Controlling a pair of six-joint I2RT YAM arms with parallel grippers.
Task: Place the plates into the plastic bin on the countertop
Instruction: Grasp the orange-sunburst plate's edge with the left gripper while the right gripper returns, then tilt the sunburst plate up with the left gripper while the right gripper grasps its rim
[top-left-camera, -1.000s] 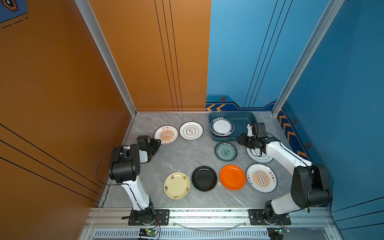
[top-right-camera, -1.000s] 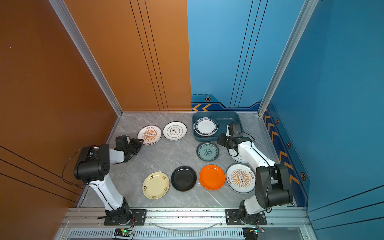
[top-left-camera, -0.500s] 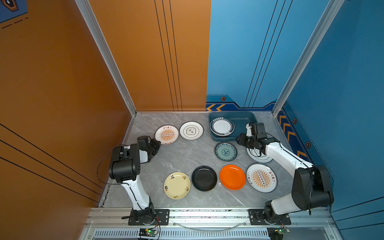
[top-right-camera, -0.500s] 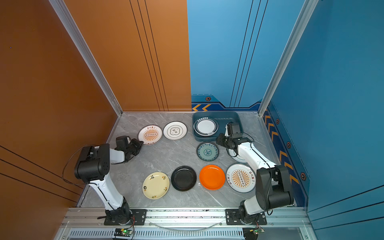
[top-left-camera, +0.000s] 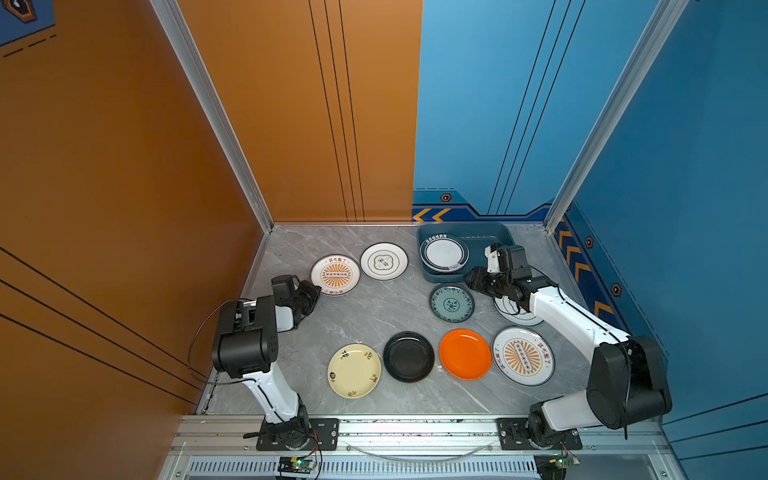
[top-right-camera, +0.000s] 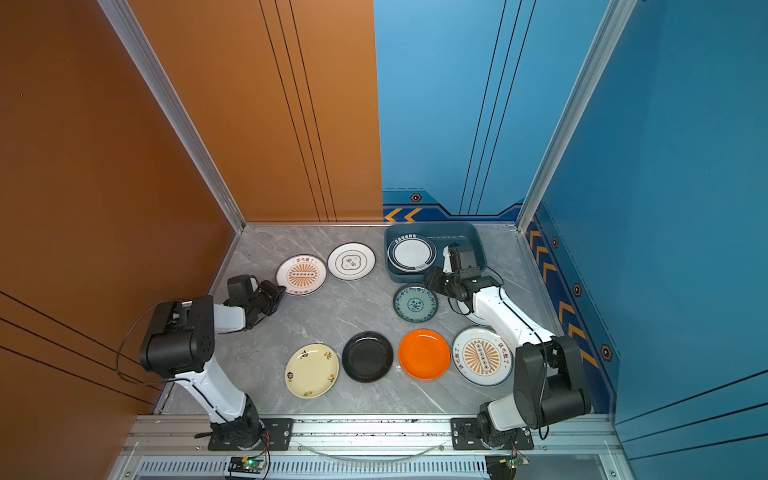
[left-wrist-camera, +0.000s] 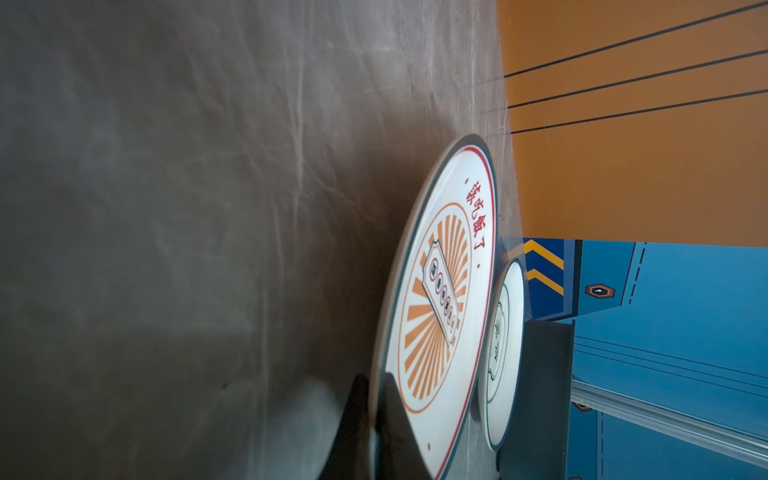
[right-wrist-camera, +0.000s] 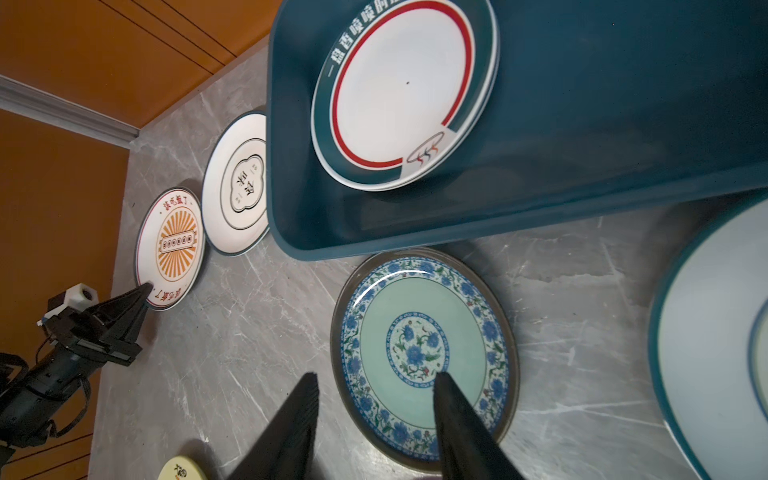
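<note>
The left pincer (left-wrist-camera: 374, 378) grips the sunburst plate (left-wrist-camera: 436, 299) by its rim. The right pincer (right-wrist-camera: 376, 376) hangs, jaws apart, over the teal plate (right-wrist-camera: 419, 332). Next, each plate needs lifting into the bin (top-left-camera: 465, 227).

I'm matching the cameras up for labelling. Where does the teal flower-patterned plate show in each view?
Both top views: the teal plate lies right of centre, just in front of the plastic bin.
Left wrist view: not in it; the sunburst plate fills the middle.
Right wrist view: in the picture's lower middle, beside the bin's wall.
Shared landmark: the plastic bin, with a red-ringed plate inside.
</note>
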